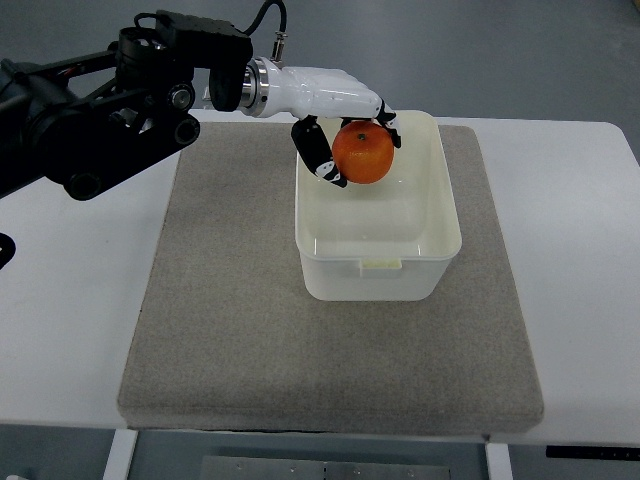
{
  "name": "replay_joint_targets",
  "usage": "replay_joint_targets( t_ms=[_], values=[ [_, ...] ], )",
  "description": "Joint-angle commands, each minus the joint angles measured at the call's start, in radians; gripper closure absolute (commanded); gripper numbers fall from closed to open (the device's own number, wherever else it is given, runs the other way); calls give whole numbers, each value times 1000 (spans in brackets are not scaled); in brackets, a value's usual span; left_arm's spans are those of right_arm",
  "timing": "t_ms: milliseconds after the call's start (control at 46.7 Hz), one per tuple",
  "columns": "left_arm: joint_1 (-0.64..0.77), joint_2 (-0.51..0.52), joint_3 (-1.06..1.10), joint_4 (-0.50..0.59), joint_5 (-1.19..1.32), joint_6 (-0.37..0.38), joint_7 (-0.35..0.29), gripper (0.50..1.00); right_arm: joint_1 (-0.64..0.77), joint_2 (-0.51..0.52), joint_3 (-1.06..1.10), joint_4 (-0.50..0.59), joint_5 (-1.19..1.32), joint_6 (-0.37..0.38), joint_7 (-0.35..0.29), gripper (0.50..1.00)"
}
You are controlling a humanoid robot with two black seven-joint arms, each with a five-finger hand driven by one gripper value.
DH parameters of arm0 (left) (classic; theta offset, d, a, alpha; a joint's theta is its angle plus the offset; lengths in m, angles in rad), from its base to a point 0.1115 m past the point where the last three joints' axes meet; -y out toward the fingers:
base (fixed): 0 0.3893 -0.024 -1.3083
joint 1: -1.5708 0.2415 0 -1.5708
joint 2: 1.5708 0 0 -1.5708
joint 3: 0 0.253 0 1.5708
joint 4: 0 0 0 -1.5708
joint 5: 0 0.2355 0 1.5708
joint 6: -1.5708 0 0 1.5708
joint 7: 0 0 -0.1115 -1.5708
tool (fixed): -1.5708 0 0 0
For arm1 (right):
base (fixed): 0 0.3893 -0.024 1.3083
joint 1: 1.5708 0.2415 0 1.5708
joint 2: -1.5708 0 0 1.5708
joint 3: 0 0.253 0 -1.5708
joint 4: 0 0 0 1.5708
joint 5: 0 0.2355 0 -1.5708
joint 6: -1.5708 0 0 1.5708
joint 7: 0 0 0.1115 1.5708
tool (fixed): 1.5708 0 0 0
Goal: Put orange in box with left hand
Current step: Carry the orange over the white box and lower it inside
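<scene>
Top view. White table (60,330) fills most of the frame, grey floor along the top edge and a strip at the bottom. A grey felt mat (230,330) lies flat on the table, covering its middle.

White plastic box (378,275), open-topped and rectangular with rounded corners, sits upright on the mat, a little toward 1 o'clock from the mat's centre. Its long axis runs 12 to 6. A small tab shows on the rim at the 6 o'clock end. Inside looks bare and pale; the floor of the box shows at the 6 o'clock half.

Left arm (110,120) enters from the frame's left edge at about 10 o'clock: black linkage, black wrist housing with a cable looping off its top, then a silver collar. Left hand (335,115), white-shelled with dark finger pads, reaches toward 3 o'clock and ends over the box's 12 o'clock end.

Orange (363,152): round, bright, stem dimple turned up. It sits in the left hand's grip, fingers clamped round it, a dark-padded thumb at its 8 o'clock side and fingertips wrapping at its 1 o'clock side. The orange lies within the box's outline at the 12 o'clock end, by the rim; whether it touches the box, cannot tell.
</scene>
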Motion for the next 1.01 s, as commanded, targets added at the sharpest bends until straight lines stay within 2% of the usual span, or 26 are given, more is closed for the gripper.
replay_joint_targets(
  t_ms=[0,235,278,364,449,599,663,706,856,984],
  values=[
    [12,0,1,0,0,0,0,1000,0,0,-1,0,0,0,0,574],
    [38,-35,2,18,2,3,0,997,0,0,-1,0,0,0,0,574],
    [41,-38,2,18,2,3,0,969,0,0,-1,0,0,0,0,574],
    [46,-41,2,18,2,3,0,840,0,0,-1,0,0,0,0,574],
    [46,-45,2,20,2,3,0,763,1,0,-1,0,0,0,0,574],
    [47,-45,2,26,0,3,0,714,0,0,-1,0,0,0,0,574],
    [52,-45,2,26,0,4,0,613,0,0,-1,0,0,0,0,574],
    [53,-45,2,26,0,7,0,572,0,0,-1,0,0,0,0,574],
    [60,-45,1,26,-17,44,0,512,1,0,-1,0,0,0,0,574],
    [61,-45,2,25,-18,57,0,508,1,0,1,0,0,0,0,574]
  ],
)
